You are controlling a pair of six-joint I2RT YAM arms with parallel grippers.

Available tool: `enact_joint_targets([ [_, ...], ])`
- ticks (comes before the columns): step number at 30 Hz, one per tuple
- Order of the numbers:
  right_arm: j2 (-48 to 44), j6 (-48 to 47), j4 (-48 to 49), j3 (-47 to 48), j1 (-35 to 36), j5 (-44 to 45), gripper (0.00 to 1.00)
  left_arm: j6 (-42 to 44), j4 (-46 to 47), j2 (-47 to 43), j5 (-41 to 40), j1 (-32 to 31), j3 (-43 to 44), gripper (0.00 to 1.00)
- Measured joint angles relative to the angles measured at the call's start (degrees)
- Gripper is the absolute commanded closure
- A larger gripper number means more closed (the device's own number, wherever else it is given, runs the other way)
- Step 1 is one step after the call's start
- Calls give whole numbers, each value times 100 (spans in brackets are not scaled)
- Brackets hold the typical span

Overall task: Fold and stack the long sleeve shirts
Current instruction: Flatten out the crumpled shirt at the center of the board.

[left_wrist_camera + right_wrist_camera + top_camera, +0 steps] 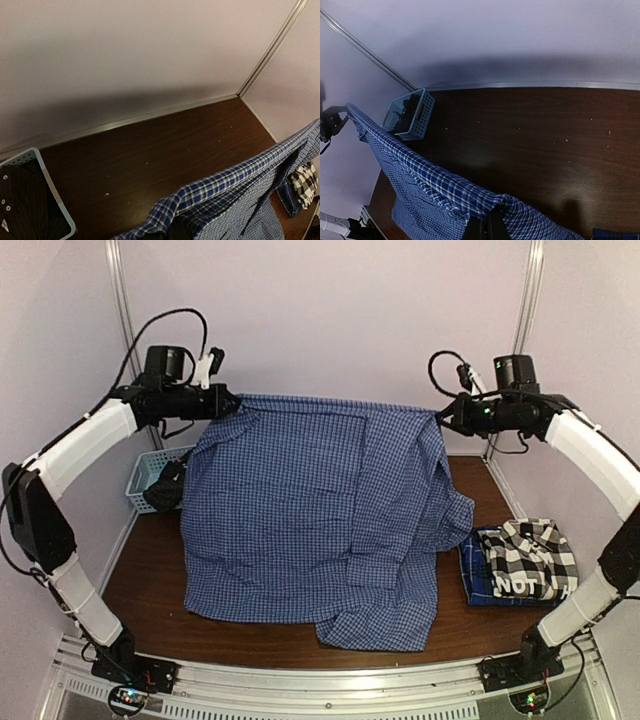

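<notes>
A blue fine-check long sleeve shirt (pixel 300 510) hangs stretched between both grippers, and its lower part rests on the table. My left gripper (pixel 232 403) is shut on its top left corner. My right gripper (pixel 440 418) is shut on its top right corner. In the left wrist view the taut shirt edge (pixel 225 185) runs to the right, and cloth covers most of the gripper (pixel 185 230). The right wrist view has its fingers (pixel 487 227) pinching the shirt's edge (pixel 430 180). At the right, a folded black-and-white plaid shirt (pixel 530 555) lies on a darker blue plaid one (pixel 478 575).
A light blue lattice basket (pixel 145 480) with dark cloth inside stands at the table's left rear, also in the wrist views (pixel 52 192) (pixel 417 117). The dark wood table (pixel 150 570) is walled at the back and both sides. A metal rail runs along the near edge.
</notes>
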Motion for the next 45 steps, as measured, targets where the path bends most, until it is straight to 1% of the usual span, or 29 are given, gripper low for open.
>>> enact_joint_targets([
  [2, 411, -48, 293, -435, -87, 70, 100, -59, 304, 560, -20, 17, -236, 100],
  [4, 981, -138, 625, -662, -155, 149, 100, -116, 564, 1252, -87, 33, -313, 100],
  [6, 1558, -216, 929, -721, -184, 234, 100, -164, 772, 1897, -162, 50, -302, 100],
  [10, 2253, -380, 1362, -717, -186, 374, 100, -214, 992, 2774, -258, 66, -223, 100],
  [13, 2452, -511, 1543, -632, -186, 474, 100, -212, 1117, 3049, -323, 66, -70, 100],
  [20, 2658, -872, 1878, -133, -188, 787, 100, -212, 1626, 3106, -557, 74, 385, 99],
  [25, 3071, -1091, 1875, 442, -186, 1215, 100, -184, 1788, 3359, -629, 74, 697, 89],
  [27, 3324, -1176, 1784, 726, -205, 1604, 100, -186, 1784, 3574, -820, 96, 922, 86],
  [28, 3442, -1202, 1742, 857, -229, 1777, 100, -181, 1762, 3687, -920, 136, 1038, 82],
  [29, 3600, -1233, 1676, 1019, -264, 2004, 98, -173, 1727, 3821, -1023, 186, 1187, 75],
  [30, 3757, -1268, 1609, 1185, -299, 2225, 94, -164, 1687, 3958, -1132, 238, 1353, 71],
  [31, 3921, -1303, 1543, 1362, -330, 2444, 88, -138, 1628, 4109, -1248, 291, 1543, 68],
  [32, 4085, -1333, 1460, 1537, -354, 2649, 81, -136, 1541, 4260, -1370, 334, 1757, 64],
  [34, 4365, -1353, 1305, 1884, -382, 2942, 61, -131, 1394, 4509, -1591, 393, 2120, 56],
  [36, 4623, -1364, 1147, 2256, -400, 3182, 43, -140, 1274, 4669, -1801, 446, 2378, 50],
  [38, 4708, -1366, 1012, 2402, -407, 3353, 32, -157, 1161, 4671, -1923, 468, 2393, 46],
  [40, 4682, -1370, 892, 2409, -407, 3541, 25, -186, 1176, 4562, -1945, 470, 2243, 43],
  [42, 4621, -1362, 822, 2371, -407, 3742, 22, -229, 1228, 4293, -1878, 459, 1840, 41],
  [45, 4288, -1344, 726, 2000, -407, 3947, 20, -365, 1464, 3600, -1598, 444, 828, 36],
])
